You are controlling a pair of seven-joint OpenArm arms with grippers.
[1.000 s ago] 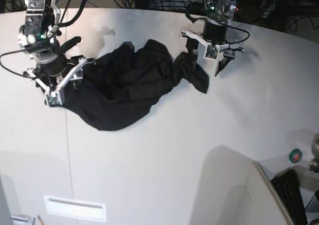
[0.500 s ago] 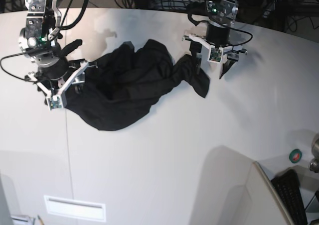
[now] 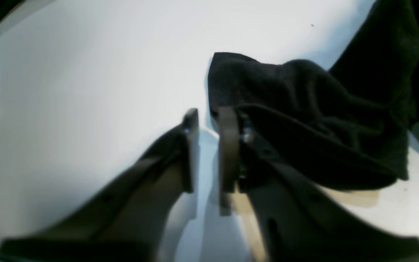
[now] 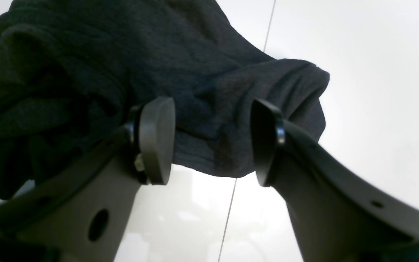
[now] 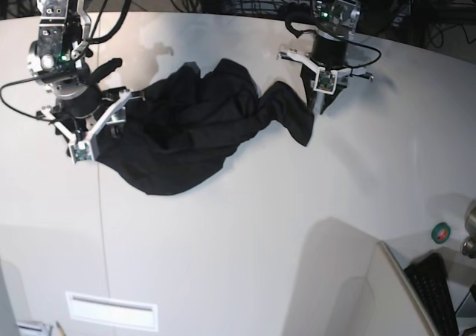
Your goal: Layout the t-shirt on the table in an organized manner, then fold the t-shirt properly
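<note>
Left pincer [image 3: 207,153] nearly closed beside the shirt [image 5: 193,128], gripping nothing; right pincer [image 4: 211,142] open. Could miss the fabric.

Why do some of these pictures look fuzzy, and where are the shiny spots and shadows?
Left wrist view: the left gripper is smeared and soft, and the t-shirt looks grainy. Right wrist view: the right gripper is sharper, with pale glare on the table beneath. Base view: sharper overall, the table's far edge curves as if bent by the lens, and a big soft shadow lies at the lower right.
</note>
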